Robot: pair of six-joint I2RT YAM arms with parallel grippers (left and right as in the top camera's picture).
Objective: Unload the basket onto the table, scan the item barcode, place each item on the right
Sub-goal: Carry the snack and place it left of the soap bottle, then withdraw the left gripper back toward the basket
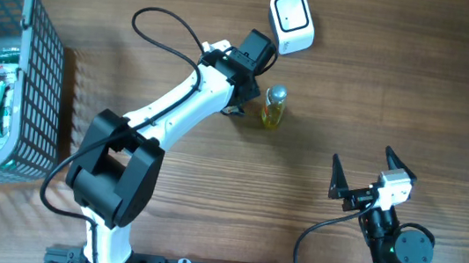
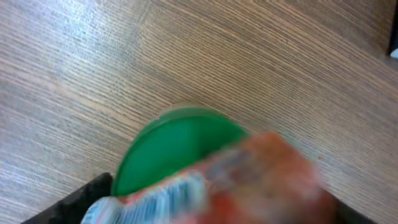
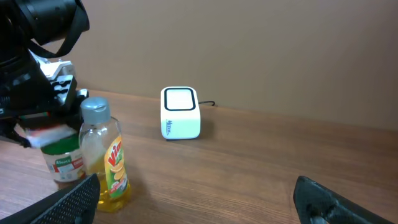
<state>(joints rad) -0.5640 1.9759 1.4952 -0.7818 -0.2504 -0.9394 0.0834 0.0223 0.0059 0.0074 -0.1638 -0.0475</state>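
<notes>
The item is a red packet on top of a green-lidded jar; the packet's blurred barcode faces the left wrist camera. In the right wrist view the jar stands on the wood beside a yellow bottle. My left gripper sits over the jar's top with its fingers on either side, hiding the jar from overhead. The blur hides whether the fingers press on the packet. The white scanner sits just beyond, at the table's far side. My right gripper hangs open and empty near the front right.
A yellow dish-soap bottle stands upright right next to the jar, on its right. A grey mesh basket holding several packets fills the far left. The scanner's cable runs off the table's far edge.
</notes>
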